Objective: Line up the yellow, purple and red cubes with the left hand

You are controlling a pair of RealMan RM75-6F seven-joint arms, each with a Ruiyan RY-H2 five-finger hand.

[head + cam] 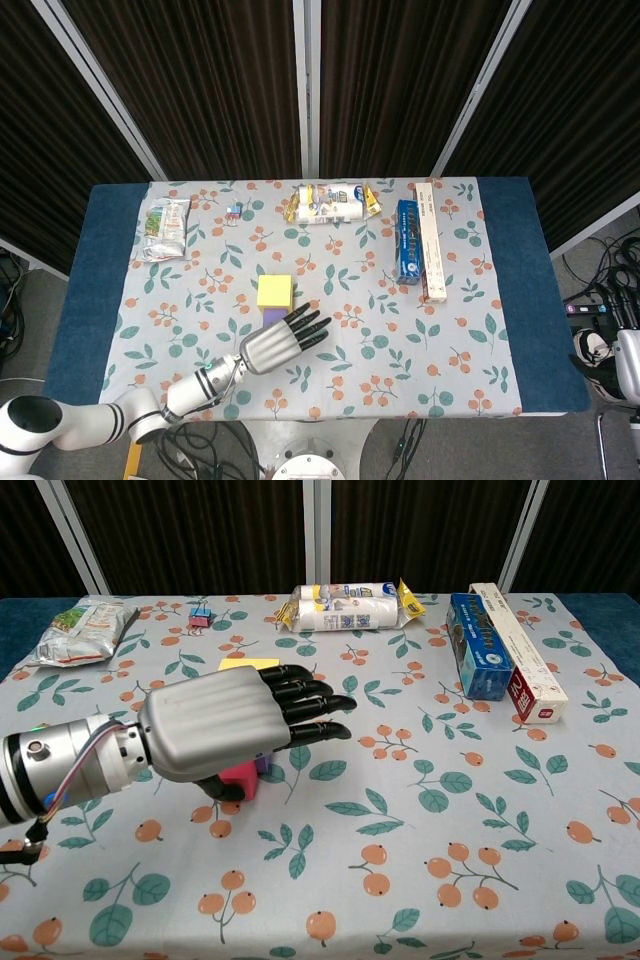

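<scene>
Beneath the palm of the left hand (215, 725), the red cube (239, 778) shows only as a corner in the chest view, with the dark thumb alongside it; whether the thumb actually presses or pinches it cannot be told. From the head view the red cube is wholly hidden by the hand (272, 342). The black fingers (305, 702) reach forward, fairly straight and close together, palm down over the tabletop (480, 810).

Just behind the fingers sits the purple cube (271, 317), mostly covered from above and visible in the chest view only as a sliver (262, 765) beside the red one. Behind that again, touching or nearly so, the yellow cube (275, 292) stands in full view from above; from the chest camera only its top edge (248, 664) clears the knuckles.

Far beyond the fingertips, at the back of the flowered cloth, lies a clear packet with yellow ends (350, 607). Off to the right of the fingers, well apart, a blue box (477, 645) lies beside a long white carton (520, 652). To the left rear are a crinkled silver snack bag (82, 630) and a small binder clip (198, 615), too small to read clearly.

The right hand appears only in part, cut off by the frame, at the right edge of the head view.
</scene>
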